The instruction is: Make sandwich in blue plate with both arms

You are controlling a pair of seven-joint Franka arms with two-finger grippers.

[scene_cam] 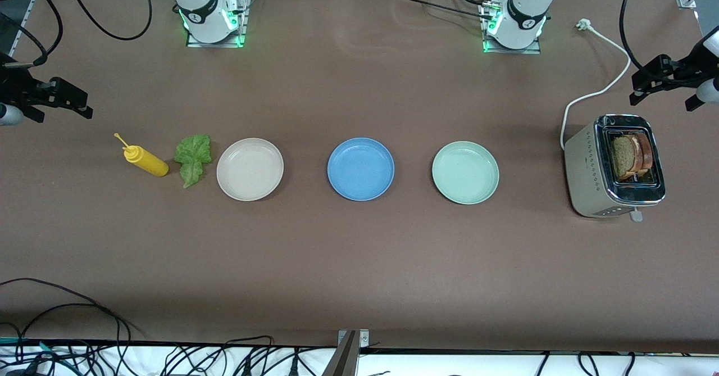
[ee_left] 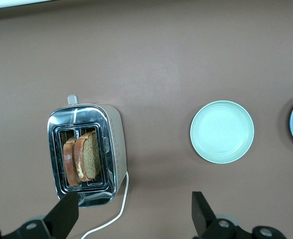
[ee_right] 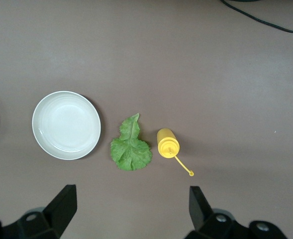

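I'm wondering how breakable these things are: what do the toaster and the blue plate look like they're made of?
The toaster looks like metal: its top is polished and mirror-like, its sides brushed and duller. The blue plate looks like matte plastic, evenly coloured without glaze shine, though glazed ceramic can't be ruled out.

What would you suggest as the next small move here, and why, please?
Probably lower the open left gripper toward the bread slices standing in the toaster: the blue plate is bare, bread forms the base, and that gripper hangs closest. The right gripper waits open above the lettuce leaf.
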